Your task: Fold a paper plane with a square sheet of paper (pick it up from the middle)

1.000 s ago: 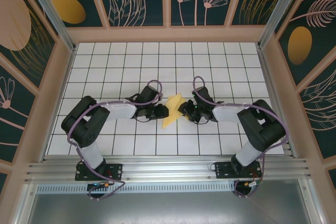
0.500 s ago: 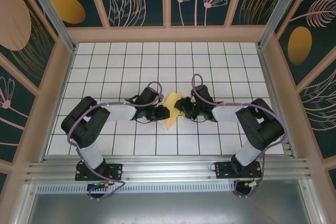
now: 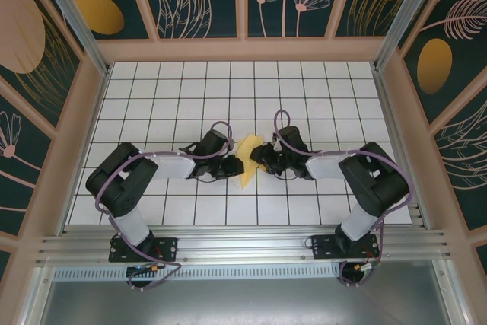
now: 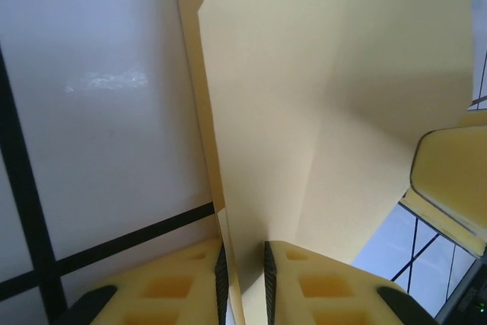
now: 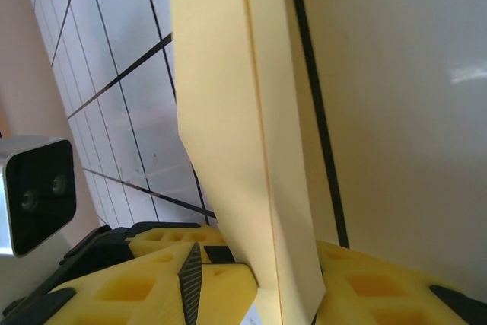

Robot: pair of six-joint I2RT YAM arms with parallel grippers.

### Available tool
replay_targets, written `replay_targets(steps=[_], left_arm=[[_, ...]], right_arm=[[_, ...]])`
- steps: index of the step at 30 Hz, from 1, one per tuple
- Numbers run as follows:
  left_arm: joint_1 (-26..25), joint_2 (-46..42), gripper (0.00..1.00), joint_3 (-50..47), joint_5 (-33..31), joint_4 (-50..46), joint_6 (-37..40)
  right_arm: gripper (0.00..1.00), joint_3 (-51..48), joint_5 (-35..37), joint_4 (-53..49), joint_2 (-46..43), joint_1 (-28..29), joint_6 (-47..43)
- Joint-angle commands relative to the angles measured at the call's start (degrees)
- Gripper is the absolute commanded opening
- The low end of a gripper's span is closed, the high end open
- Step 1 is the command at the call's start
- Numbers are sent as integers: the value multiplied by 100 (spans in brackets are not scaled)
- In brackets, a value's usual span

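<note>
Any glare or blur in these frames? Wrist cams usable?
Top external: even light, sharp, only soft shadows on the table. Left wrist: glare streak on the table at left; paper very close, a little soft. Right wrist: small glare patch at right edge; paper edge fairly crisp.

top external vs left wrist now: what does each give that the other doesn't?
Top external: the whole layout, paper over the middle of the table, between left gripper and right gripper. Left wrist: creases up close, and the left gripper's fingers part open around the paper's edge. Shared: paper, grid table, left gripper.
</note>
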Motion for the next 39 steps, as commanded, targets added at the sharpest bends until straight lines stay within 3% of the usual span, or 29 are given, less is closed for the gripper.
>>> replay_targets(steps=[1, 7, 15, 28, 34, 39], left_arm=[[-55, -89, 25, -72, 35, -76, -84], [-58, -364, 29, -235, -160, -64, -130], [-49, -355, 23, -253, -269, -118, -113], [-55, -391, 24, -265, -484, -124, -100], [-54, -950, 30, -494, -934, -61, -166], [-50, -1835, 35, -853, -1719, -119, -237]], right_arm=[[41, 192, -148, 195, 197, 37, -370], [40, 550, -352, -147, 522, 63, -832], [36, 646, -456, -116, 736, 67, -1149], [28, 893, -692, -262, 1011, 97, -1523], [13, 1111, -435, -724, 880, 102, -1664], [10, 1467, 251, -1843, 441, 119, -2035]])
